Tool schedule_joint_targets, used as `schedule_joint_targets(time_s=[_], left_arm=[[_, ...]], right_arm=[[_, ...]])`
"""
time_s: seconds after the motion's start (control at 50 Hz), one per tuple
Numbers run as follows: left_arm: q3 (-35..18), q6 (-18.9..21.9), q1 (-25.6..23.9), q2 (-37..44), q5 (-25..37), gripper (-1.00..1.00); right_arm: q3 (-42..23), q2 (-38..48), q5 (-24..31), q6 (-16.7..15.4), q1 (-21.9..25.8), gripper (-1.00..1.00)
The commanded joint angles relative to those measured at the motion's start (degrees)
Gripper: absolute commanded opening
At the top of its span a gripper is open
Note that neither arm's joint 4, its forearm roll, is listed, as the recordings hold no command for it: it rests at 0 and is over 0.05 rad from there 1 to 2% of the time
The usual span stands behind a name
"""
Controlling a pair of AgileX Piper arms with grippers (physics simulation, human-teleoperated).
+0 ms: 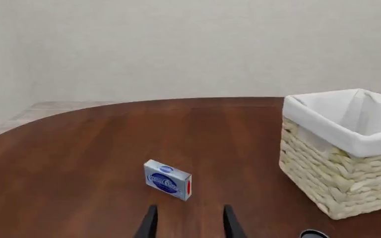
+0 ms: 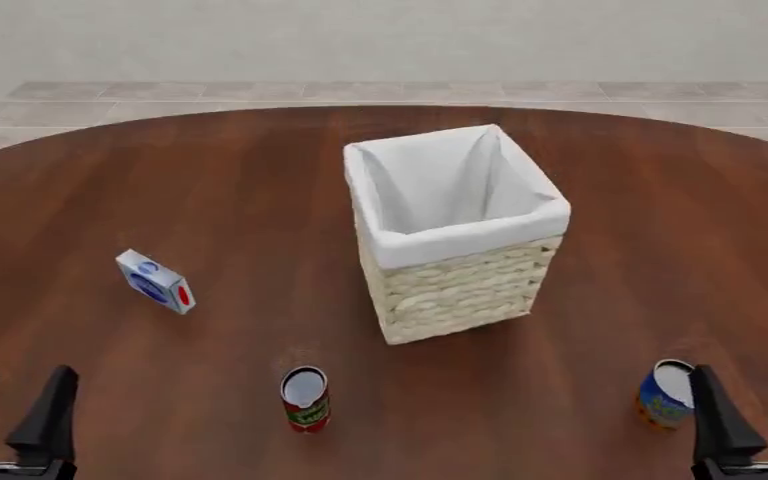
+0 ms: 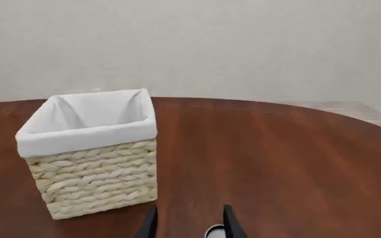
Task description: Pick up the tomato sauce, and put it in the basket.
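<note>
The tomato sauce [image 2: 305, 398], a small red-labelled tin with a silver top, stands upright on the table in front of the basket [image 2: 464, 285] in the front view. The basket is tall, woven and straw-coloured, with white lining folded over its rim, and it also shows in the wrist views [image 1: 336, 173] [image 3: 97, 178]. My left gripper [image 2: 11, 405] is open at the near left edge, well to the left of the tin. My right gripper [image 2: 758, 410] is open at the near right edge. Nothing is held between the fingers of either gripper [image 1: 190, 223] [image 3: 190, 223].
A small blue-and-white box [image 2: 156, 281] [image 1: 168, 179] lies left of the basket, ahead of my left gripper. A blue-and-yellow can [image 2: 666, 393] stands just left of my right gripper's fingers. Its silver top [image 3: 214, 231] peeks in at the edge of the right wrist view.
</note>
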Motion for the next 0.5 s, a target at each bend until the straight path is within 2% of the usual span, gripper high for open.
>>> schedule_joint_targets(time_s=[0.02,0.18,0.4,0.5], left_arm=[[0.0,0.0,0.0,0.0,0.0,1.0],[0.0,0.0,0.0,0.0,0.0,1.0],[0.0,0.0,0.0,0.0,0.0,1.0],[0.0,0.0,0.0,0.0,0.0,1.0]], right_arm=[[-0.2,0.4,-0.1,0.5,0.3,1.0],[-0.2,-0.1,0.3,0.3,1.3,1.0],[-0.2,0.1,0.1,-0.2,9.6,1.0],[-0.2,0.3,0.6,0.4,11.8,1.0]])
